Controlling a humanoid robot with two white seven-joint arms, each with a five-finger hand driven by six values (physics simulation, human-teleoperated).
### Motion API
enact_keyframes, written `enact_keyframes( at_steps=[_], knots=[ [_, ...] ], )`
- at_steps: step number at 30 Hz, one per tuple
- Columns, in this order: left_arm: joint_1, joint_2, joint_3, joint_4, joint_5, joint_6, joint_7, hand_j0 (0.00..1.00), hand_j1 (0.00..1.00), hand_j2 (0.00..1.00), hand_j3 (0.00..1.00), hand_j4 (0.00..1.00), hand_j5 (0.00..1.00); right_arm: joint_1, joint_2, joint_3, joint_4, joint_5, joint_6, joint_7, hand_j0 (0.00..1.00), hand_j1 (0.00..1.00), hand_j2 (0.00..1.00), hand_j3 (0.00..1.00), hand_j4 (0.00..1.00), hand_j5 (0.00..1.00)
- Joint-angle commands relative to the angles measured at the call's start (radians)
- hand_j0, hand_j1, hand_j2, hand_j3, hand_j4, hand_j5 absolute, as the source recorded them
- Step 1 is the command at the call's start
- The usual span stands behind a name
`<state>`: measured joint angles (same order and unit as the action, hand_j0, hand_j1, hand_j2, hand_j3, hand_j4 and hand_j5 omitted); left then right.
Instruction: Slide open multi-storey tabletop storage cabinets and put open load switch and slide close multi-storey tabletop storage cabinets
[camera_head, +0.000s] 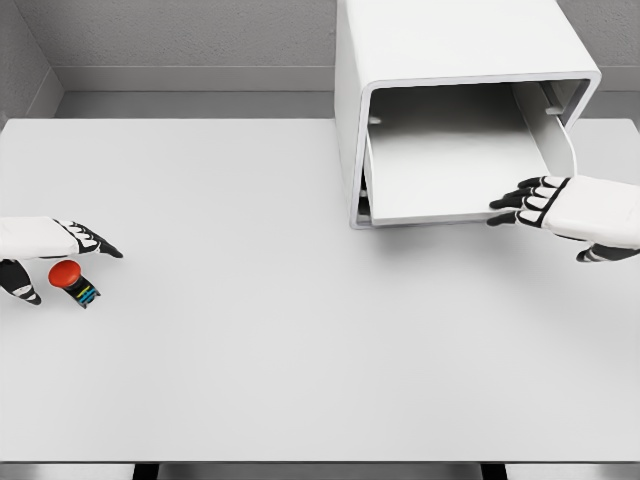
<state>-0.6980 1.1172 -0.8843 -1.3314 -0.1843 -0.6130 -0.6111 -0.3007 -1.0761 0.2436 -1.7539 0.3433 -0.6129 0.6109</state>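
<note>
White storage cabinet (440, 90) on surface (300, 350), drawer (455, 165) open, right hand (560, 205) fingers curled at its front edge, left hand (45, 245) fingers spread above red load switch (70, 280)

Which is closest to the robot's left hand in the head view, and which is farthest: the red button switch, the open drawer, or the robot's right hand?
1. Red button switch, right under the left hand.
2. Open drawer, across the table in the white cabinet.
3. Right hand, far right.

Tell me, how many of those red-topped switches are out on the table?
1. The red-topped switch lies at the table's far left edge, just under the left hand. Others could sit unseen inside the cabinet.
</note>
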Motion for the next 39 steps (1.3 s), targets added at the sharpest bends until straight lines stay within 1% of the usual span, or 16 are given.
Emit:
enact_keyframes(
  at_steps=[1, 4, 7, 9, 11, 13, 16, 19, 22, 24, 31, 32, 33, 35, 37, 39],
  knots=[
    [0.000, 0.001, 0.001, 0.000, 0.005, 0.002, 0.000, 1.00, 1.00, 1.00, 1.00, 1.00, 1.00, 0.000, -0.002, -0.001, -0.002, -0.004, 0.002, 0.000, 1.00, 1.00, 1.00, 1.00, 1.00, 1.00],
    [0.000, 0.001, 0.001, 0.000, 0.005, 0.002, 0.000, 1.00, 1.00, 1.00, 1.00, 1.00, 1.00, 0.002, -0.002, -0.001, -0.003, -0.006, 0.002, 0.000, 1.00, 1.00, 1.00, 1.00, 1.00, 1.00],
    [0.000, 0.001, 0.001, -0.002, 0.003, 0.002, 0.000, 0.98, 0.98, 0.98, 0.98, 0.98, 0.98, 0.000, -0.002, -0.003, -0.003, -0.043, 0.002, 0.000, 1.00, 1.00, 1.00, 1.00, 1.00, 1.00],
    [0.000, 0.001, 0.001, -0.002, 0.003, 0.002, 0.000, 0.96, 0.96, 0.96, 0.96, 0.96, 0.96, 0.000, -0.002, -0.003, -0.003, -0.044, 0.002, 0.000, 1.00, 1.00, 1.00, 1.00, 1.00, 1.00],
    [0.000, 0.001, 0.001, -0.002, 0.003, 0.002, 0.000, 0.94, 0.94, 0.94, 0.94, 0.94, 0.94, 0.008, -0.002, -0.029, -0.003, -0.058, 0.002, 0.000, 1.00, 1.00, 1.00, 1.00, 1.00, 1.00],
    [0.009, 0.003, -0.001, -0.005, 0.003, 0.002, 0.000, 0.93, 0.93, 0.93, 0.93, 0.93, 0.93, 0.012, -0.002, -0.033, -0.003, -0.066, 0.002, 0.000, 1.00, 1.00, 1.00, 1.00, 1.00, 1.00],
    [0.014, 0.004, -0.001, -0.005, 0.003, 0.002, 0.000, 0.87, 0.87, 0.87, 0.87, 0.87, 0.87, 0.012, -0.008, -0.033, -0.003, -0.066, 0.002, 0.000, 1.00, 1.00, 1.00, 1.00, 1.00, 1.00],
    [0.015, 0.006, -0.001, -0.005, 0.003, 0.002, 0.000, 0.86, 0.86, 0.86, 0.86, 0.86, 0.86, 0.023, -0.021, -0.033, -0.003, -0.066, 0.002, 0.000, 1.00, 1.00, 1.00, 1.00, 1.00, 1.00],
    [0.015, 0.006, 0.001, -0.005, 0.003, 0.002, 0.000, 0.86, 0.86, 0.86, 0.86, 0.86, 0.86, 0.023, -0.021, -0.040, -0.003, -0.067, 0.002, 0.000, 1.00, 1.00, 1.00, 1.00, 1.00, 1.00],
    [0.014, 0.007, 0.001, -0.005, 0.003, 0.002, 0.000, 0.86, 0.86, 0.86, 0.86, 0.86, 0.86, 0.023, -0.022, -0.044, -0.003, -0.092, 0.002, 0.000, 1.00, 1.00, 1.00, 1.00, 1.00, 1.00],
    [0.014, 0.009, 0.001, -0.005, 0.003, 0.002, 0.000, 0.83, 0.83, 0.83, 0.83, 0.83, 0.83, 0.031, -0.022, -0.072, -0.003, -0.095, 0.002, 0.000, 1.00, 1.00, 1.00, 1.00, 1.00, 1.00],
    [0.014, 0.009, -0.001, -0.006, 0.003, 0.002, 0.000, 0.81, 0.81, 0.81, 0.81, 0.81, 0.81, 0.031, -0.022, -0.073, -0.003, -0.121, 0.002, 0.000, 1.00, 1.00, 1.00, 1.00, 1.00, 1.00],
    [0.014, 0.009, -0.001, -0.006, 0.003, 0.002, 0.000, 0.76, 0.76, 0.76, 0.76, 0.76, 0.76, 0.031, -0.024, -0.075, -0.003, -0.132, 0.002, 0.000, 1.00, 1.00, 1.00, 1.00, 1.00, 1.00],
    [0.015, 0.010, -0.001, -0.008, 0.003, 0.002, 0.000, 0.76, 0.76, 0.76, 0.76, 0.76, 0.76, 0.031, -0.024, -0.087, -0.004, -0.136, 0.002, 0.000, 1.00, 1.00, 1.00, 1.00, 1.00, 1.00],
    [0.015, 0.032, -0.001, -0.020, 0.005, 0.002, 0.000, 0.76, 0.76, 0.76, 0.76, 0.76, 0.76, 0.031, -0.036, -0.101, -0.004, -0.173, 0.002, 0.000, 1.00, 1.00, 1.00, 1.00, 1.00, 1.00],
    [0.015, 0.033, -0.002, -0.026, 0.005, 0.002, 0.000, 0.76, 0.76, 0.76, 0.76, 0.76, 0.76, 0.031, -0.038, -0.109, -0.004, -0.181, 0.002, 0.000, 1.00, 1.00, 1.00, 1.00, 1.00, 1.00]
  ],
)
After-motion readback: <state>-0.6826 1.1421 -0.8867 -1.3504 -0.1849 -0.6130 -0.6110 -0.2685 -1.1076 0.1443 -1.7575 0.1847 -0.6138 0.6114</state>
